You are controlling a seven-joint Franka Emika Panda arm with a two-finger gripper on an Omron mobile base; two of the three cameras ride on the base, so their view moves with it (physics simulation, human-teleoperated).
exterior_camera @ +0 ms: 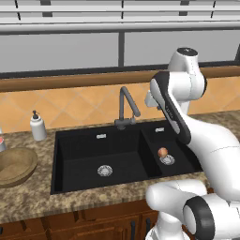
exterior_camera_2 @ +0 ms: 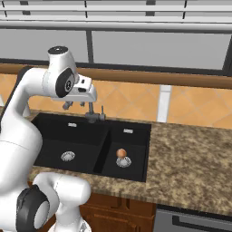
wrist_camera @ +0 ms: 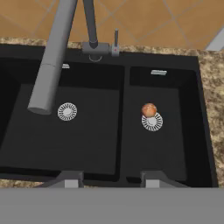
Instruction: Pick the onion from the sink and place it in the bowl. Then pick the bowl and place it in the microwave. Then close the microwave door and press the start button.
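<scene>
The small reddish-tan onion (exterior_camera: 162,152) (exterior_camera_2: 121,153) (wrist_camera: 149,110) lies in the narrower right basin of the black sink (exterior_camera: 79,164) (exterior_camera_2: 52,138) (wrist_camera: 87,144), touching the edge of its silver drain (wrist_camera: 152,122). My gripper (exterior_camera_2: 74,105) (wrist_camera: 109,178) hangs high over the sink near the tap, well above the onion. Its fingers (wrist_camera: 70,177) stand apart with nothing between them. The brown wooden bowl (exterior_camera: 14,166) rests on the counter left of the sink. The microwave is out of view.
The dark grey gooseneck tap (exterior_camera: 126,108) (exterior_camera_2: 93,115) (wrist_camera: 52,57) rises behind the basin divider, its spout close to my hand. A white soap dispenser (exterior_camera: 37,126) stands at the back left. Speckled counter (exterior_camera_2: 190,149) stretches right of the sink.
</scene>
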